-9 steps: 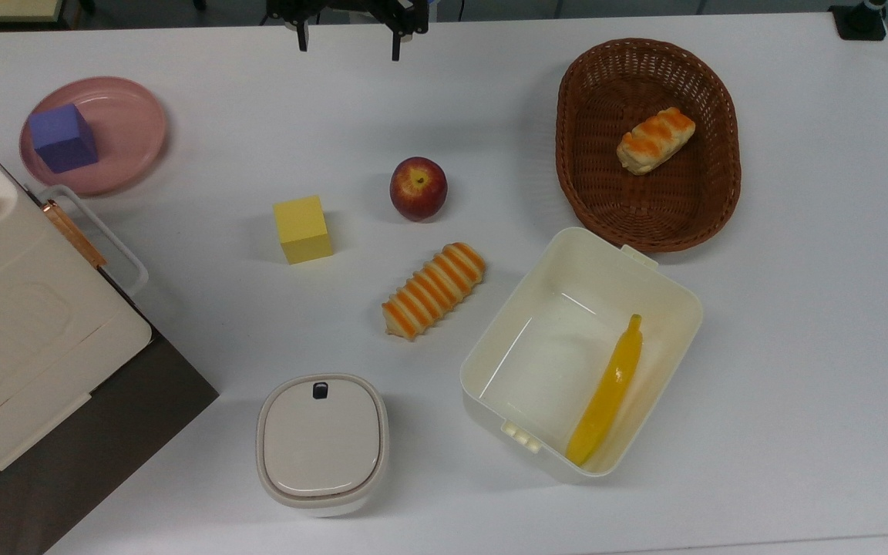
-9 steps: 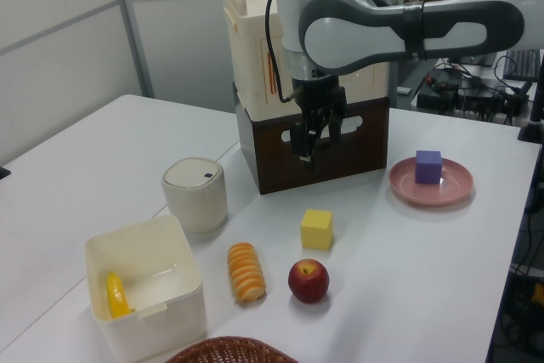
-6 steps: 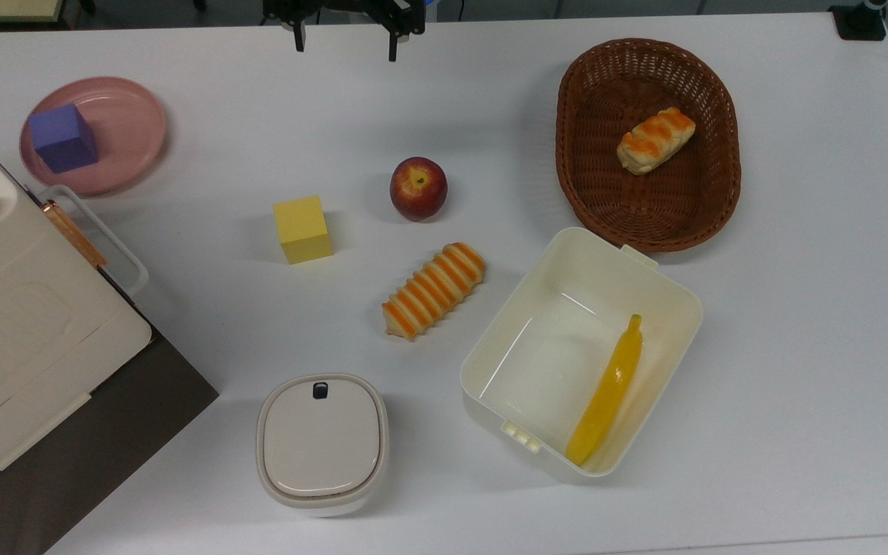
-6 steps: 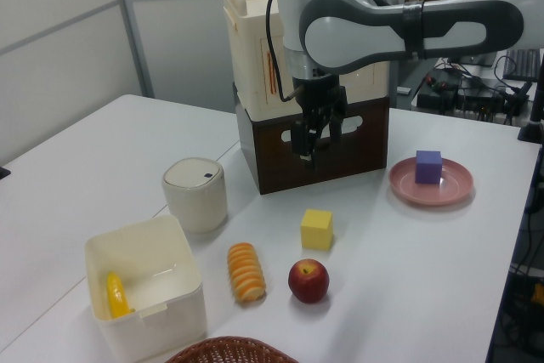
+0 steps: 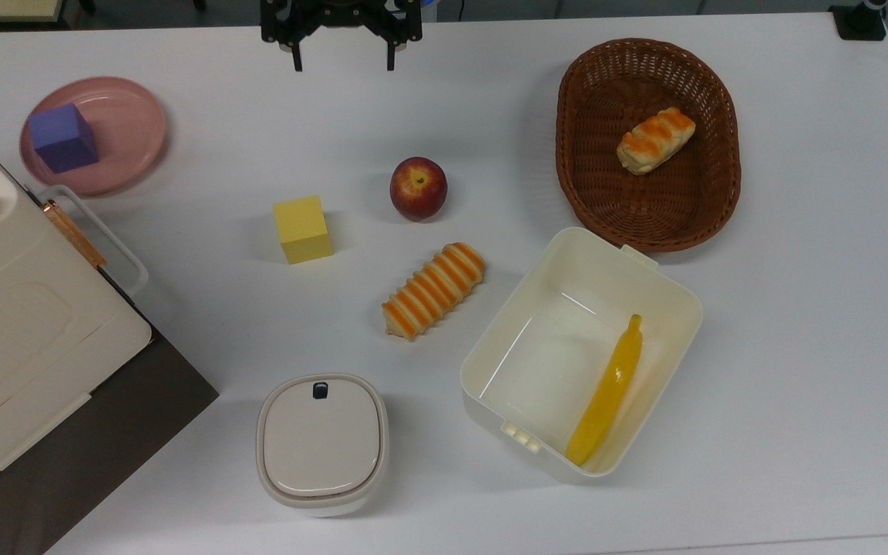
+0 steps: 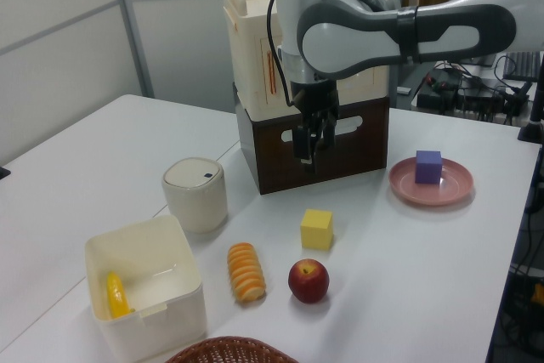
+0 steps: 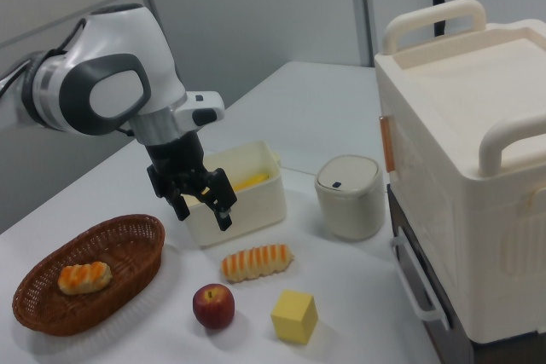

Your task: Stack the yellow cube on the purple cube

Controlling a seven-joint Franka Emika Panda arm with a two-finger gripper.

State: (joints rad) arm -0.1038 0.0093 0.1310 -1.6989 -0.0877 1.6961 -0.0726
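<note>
Two plain cubes, yellow cube and purple cube, well apart.

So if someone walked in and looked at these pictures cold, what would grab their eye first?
Probably the big white and grey robot arm, its open gripper hanging above the table with nothing in it. Next, the bright colours: the yellow cube alone near the table's middle, beside a red apple, and the purple cube sitting on a pink plate at the top view's far left. The brown wicker basket at the top view's upper right also stands out.
</note>
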